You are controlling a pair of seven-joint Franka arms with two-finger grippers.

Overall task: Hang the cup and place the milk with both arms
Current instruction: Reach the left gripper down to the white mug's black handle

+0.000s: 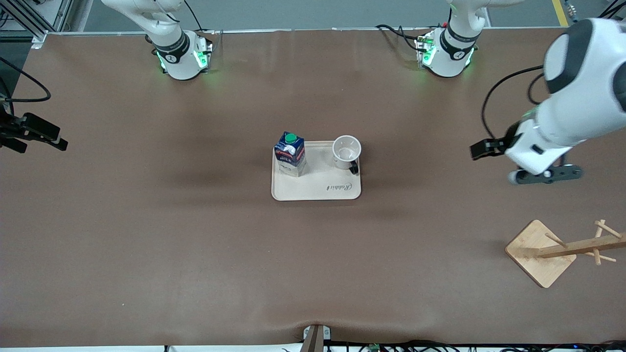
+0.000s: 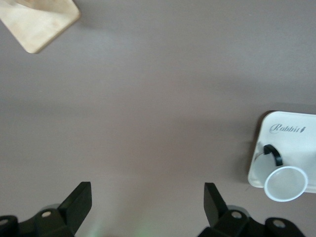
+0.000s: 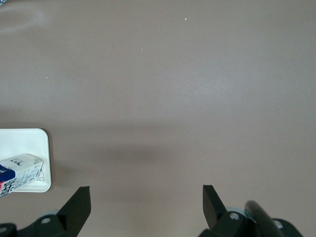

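Upright on the tray [image 1: 318, 193] mid-table, milk [image 1: 290, 153] beside cup [image 1: 346, 151], handle toward the front camera; left gripper [image 2: 147, 202] and right gripper [image 3: 146, 206] spread, both over bare table.

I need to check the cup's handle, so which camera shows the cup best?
The left wrist view: the cup shows its open rim and black handle on the tray. The front view shows it smaller; the right wrist view misses it.

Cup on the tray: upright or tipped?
Upright. The cup stands on the tray beside the milk, its round open mouth facing up and its inside bare in the front view.
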